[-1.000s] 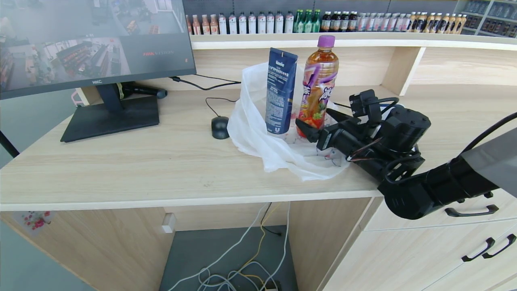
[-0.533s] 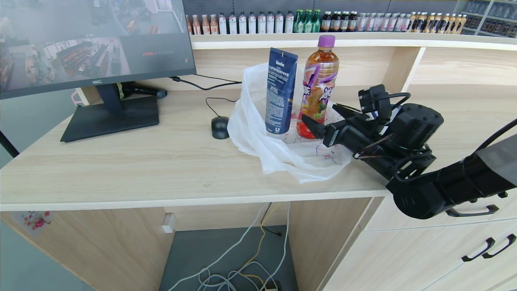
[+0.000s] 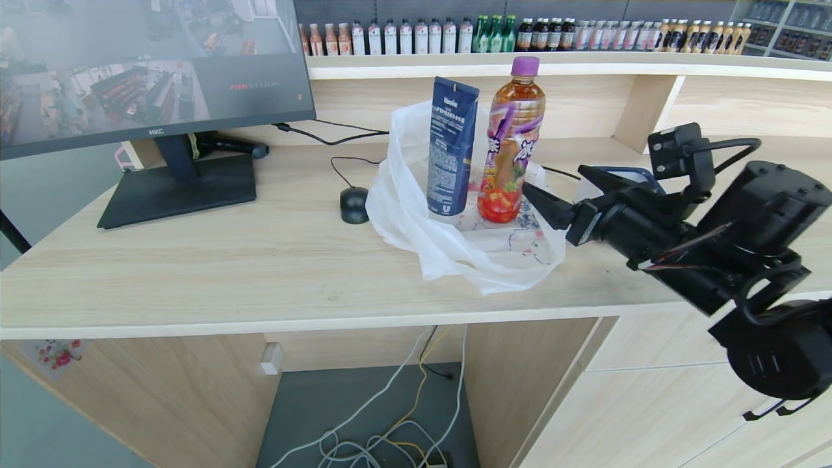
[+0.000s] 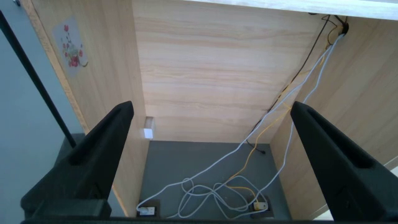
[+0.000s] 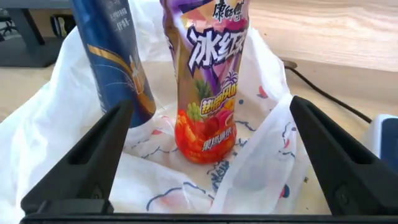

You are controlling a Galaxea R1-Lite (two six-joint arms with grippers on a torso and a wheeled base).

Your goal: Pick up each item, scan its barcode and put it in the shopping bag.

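Note:
A white shopping bag [image 3: 448,244] lies open on the wooden counter [image 3: 260,260]. Inside it stand a dark blue tube [image 3: 452,146] and an orange drink bottle [image 3: 513,140] with a purple cap, both upright and side by side. My right gripper [image 3: 556,181] hovers open and empty just right of the bag, its fingers pointing at the bottle. The right wrist view shows the bottle [image 5: 208,81] and the tube [image 5: 115,68] in the bag [image 5: 261,155] between that gripper's [image 5: 208,163] spread fingers. My left gripper [image 4: 208,163] hangs open below the counter, over the cables.
A monitor [image 3: 149,65] on a black stand occupies the counter's left, with a black handheld device [image 3: 227,146] behind it and a mouse [image 3: 354,205] beside the bag. A blue-edged object [image 3: 624,174] sits behind my right gripper. Loose cables [image 4: 217,186] lie under the counter.
My right gripper has pulled back to the right and slightly up, away from the bottle's base, staying open. Bottle, tube and bag have stayed put.

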